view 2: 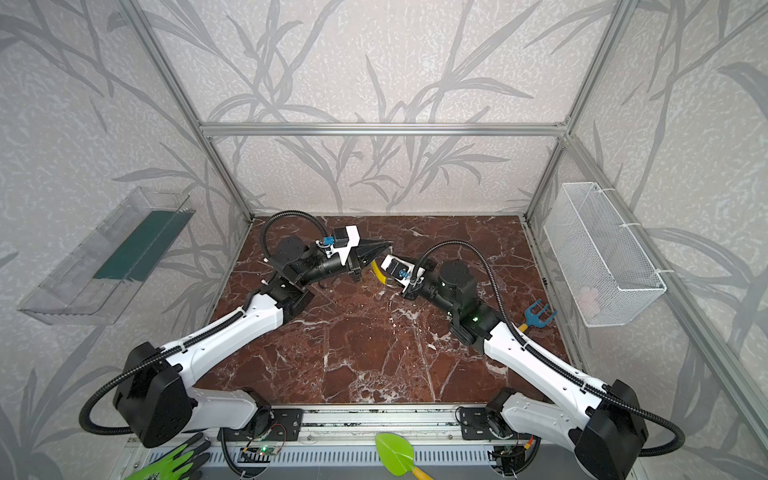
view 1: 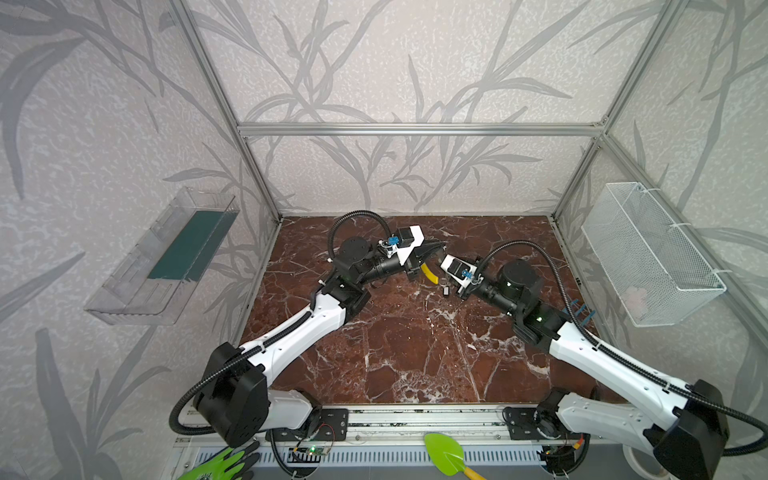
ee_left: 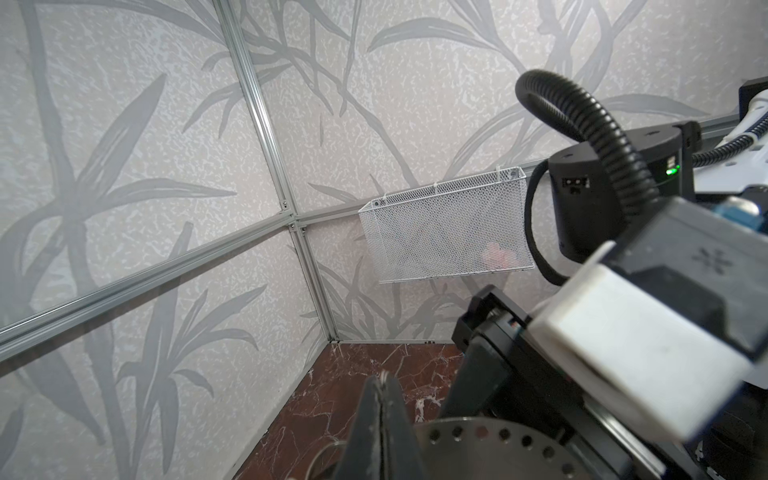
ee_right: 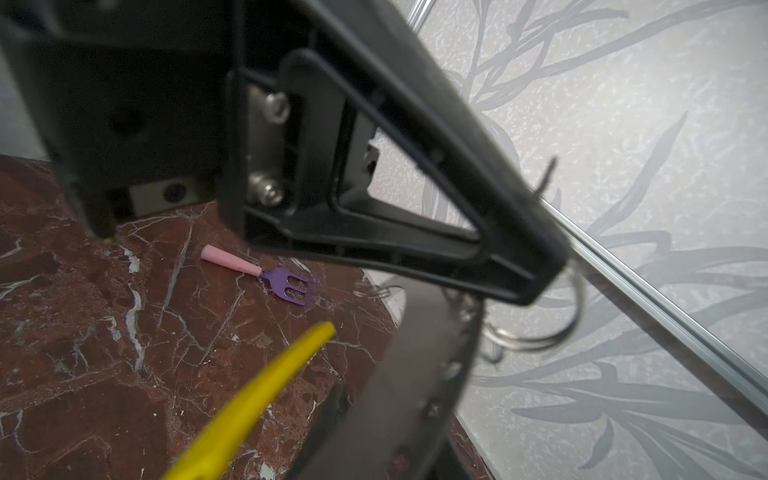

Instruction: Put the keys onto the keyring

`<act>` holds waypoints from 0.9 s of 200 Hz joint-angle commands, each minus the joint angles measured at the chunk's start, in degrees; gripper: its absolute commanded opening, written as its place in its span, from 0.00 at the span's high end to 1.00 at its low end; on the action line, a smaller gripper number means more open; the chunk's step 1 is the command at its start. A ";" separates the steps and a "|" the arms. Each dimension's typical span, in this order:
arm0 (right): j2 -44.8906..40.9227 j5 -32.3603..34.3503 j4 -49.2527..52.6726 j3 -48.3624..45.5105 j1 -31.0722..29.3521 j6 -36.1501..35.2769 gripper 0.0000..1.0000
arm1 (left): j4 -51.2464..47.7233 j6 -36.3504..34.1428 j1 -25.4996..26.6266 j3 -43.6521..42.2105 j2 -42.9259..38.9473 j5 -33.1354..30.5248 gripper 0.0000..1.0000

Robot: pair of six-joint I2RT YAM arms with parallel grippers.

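A: State of the left gripper (ee_left: 383, 384)?

B: Black fingers pressed flat together, no gap. A thin pale metal edge pokes out at the tip, so it's pinching the keyring (ee_left: 478, 451). That's a flat grey metal hoop, band punched w/ a row of round holes, curving just beside the fingers.

A: The yellow bit?

B: Smooth, glossy yellow plastic sleeve (view 1: 429, 275) over one arc. In both top views it sits just under the left gripper, mid-table towards the back. Its long axis slants diag. from the gripper's base to the near-right. The rest of the hoop is hidden by the arms there. In the right wrist view the sleeve and holed band run side by side, blurred.

A: And the right gripper (view 1: 445, 283)?

B: Tucked below its white camera housing (view 1: 446, 264), close to the left one's tips. Its fingers show only as dark, blurred shapes, mostly behind the holed band. Spread or closed, can't tell.

A: Where are the keys?

B: Can't single them out. Thin silvery wire loops (ee_right: 536, 336) hang at the left gripper's tip, near the holed band, but too blurred to show blades or tag.

A: Around them?

B: Glossy red-brown marble-look tabletop (view 1: 415, 353) w/ white veins. A small purple plastic fork (ee_right: 286, 284) w/ pink handle lies flat on it. White wire-mesh basket (view 1: 648, 249) on the right wall, clear plastic tray (view 1: 124, 291) on the left wall.
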State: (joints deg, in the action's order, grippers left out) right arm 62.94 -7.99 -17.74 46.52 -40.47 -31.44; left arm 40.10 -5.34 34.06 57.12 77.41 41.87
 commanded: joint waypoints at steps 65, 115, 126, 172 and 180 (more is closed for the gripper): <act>-11.44 -8.61 -5.14 -5.19 12.88 9.77 0.58 | 3.41 6.42 -1.82 0.88 0.85 8.39 1.00; -6.69 -27.72 -3.27 2.70 13.10 16.56 0.66 | 2.63 7.61 -1.97 2.05 2.20 11.92 1.00; -5.63 -30.02 -4.04 3.25 13.12 18.29 0.67 | 2.64 7.54 -1.98 2.02 2.15 12.03 1.00; -2.26 -33.17 -2.83 4.72 13.08 20.30 0.69 | 2.26 6.93 -1.95 1.77 1.65 12.25 1.00; -1.96 -33.02 -2.58 4.79 13.10 20.45 0.70 | 2.24 6.77 -1.97 1.76 1.57 12.34 1.00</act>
State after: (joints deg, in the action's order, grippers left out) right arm 60.18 -37.80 -20.69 49.01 -27.51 -13.19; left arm 40.82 0.89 32.23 57.14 79.85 52.71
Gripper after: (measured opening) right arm 0.305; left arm 0.048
